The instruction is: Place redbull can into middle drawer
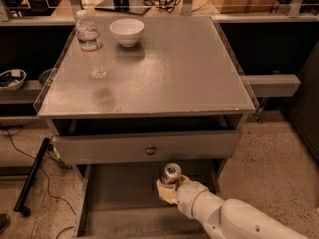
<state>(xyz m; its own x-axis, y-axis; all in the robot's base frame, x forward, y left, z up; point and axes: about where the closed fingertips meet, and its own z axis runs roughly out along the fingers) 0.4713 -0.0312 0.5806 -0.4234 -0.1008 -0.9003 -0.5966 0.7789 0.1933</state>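
Observation:
The redbull can point(172, 174) stands upright with its silver pull-tab top showing, held in my gripper point(168, 189) over the open middle drawer point(117, 205). The gripper's pale fingers are shut around the can's body. The white arm reaches in from the lower right. The can sits just below and in front of the upper drawer front with the brass knob point(149, 150). The can's lower body is hidden by the fingers. I cannot tell whether its base touches the drawer floor.
A clear water bottle point(89, 44) and a white bowl point(126, 32) stand on the grey cabinet top point(169, 78). A black pole point(31, 177) and a cable lie on the floor at the left. A shelf with a dish point(11, 78) is at far left.

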